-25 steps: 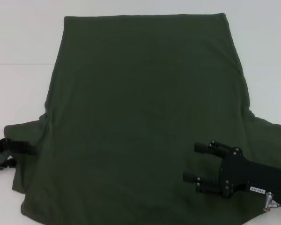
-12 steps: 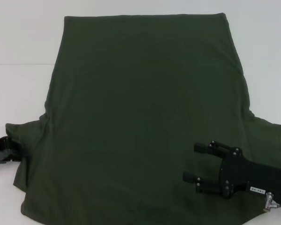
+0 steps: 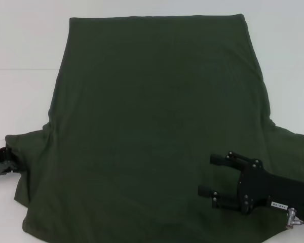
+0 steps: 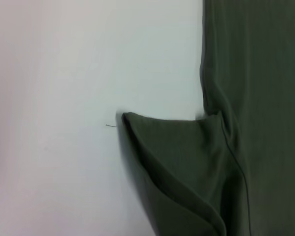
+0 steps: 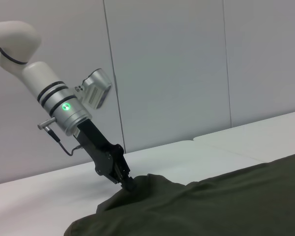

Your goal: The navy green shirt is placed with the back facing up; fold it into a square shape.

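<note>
Gripping shirt (image 3: 157,126) sleeve, left tool (image 5: 129,185) tips half-hidden, right tool (image 3: 213,176) parted.

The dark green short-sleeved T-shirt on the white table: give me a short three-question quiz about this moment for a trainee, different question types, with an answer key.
1. True or false: the dark green short-sleeved T-shirt of soft fabric lies with its plain back up on the white table.
2. Multiple choice: the left gripper is at
A. the shirt's far hem
B. the shirt's left sleeve
C. the bare table, away from the cloth
3. Fill in: the right gripper hangs over the shirt's near ____ part, its fingers spread.

Key
1. True; no lettering shows.
2. B; its tips meet the raised sleeve edge.
3. Right.
</note>
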Robot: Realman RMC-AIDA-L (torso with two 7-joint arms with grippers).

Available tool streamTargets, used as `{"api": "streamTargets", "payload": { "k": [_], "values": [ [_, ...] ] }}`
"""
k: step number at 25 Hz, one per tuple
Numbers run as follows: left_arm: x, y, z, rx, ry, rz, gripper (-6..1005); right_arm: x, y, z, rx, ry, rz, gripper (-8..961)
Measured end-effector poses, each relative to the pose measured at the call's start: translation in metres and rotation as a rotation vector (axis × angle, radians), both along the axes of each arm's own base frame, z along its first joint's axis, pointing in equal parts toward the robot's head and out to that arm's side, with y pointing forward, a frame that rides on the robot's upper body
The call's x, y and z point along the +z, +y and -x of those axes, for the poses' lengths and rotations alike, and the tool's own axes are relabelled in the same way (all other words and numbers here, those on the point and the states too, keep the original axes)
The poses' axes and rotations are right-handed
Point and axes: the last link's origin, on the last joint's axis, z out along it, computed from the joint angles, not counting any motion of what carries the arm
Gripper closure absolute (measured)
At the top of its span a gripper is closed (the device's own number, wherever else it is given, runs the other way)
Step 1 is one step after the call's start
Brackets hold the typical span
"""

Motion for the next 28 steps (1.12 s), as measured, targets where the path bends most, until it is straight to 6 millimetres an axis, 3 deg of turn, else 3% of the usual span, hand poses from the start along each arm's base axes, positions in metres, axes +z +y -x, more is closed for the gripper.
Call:
{"api": "streamTargets", "payload": {
  "k": [13,23,28],
  "values": [
    [0.018,0.002,-0.002,-0.031,0.021,-0.029,972,0.001,-0.001,0.0,-0.003,0.008,-0.004,87],
    [0.058,0.002,0.008,-0.023,0.069,-0.068,972,0.004,-0.002,0.001,0.007,0.025,-0.007,88],
    [0.074,0.004,0.003,-0.041,0.085,-0.07,973,0.006,-0.002,0.001,0.005,0.033,-0.013,88]
  ]
}}
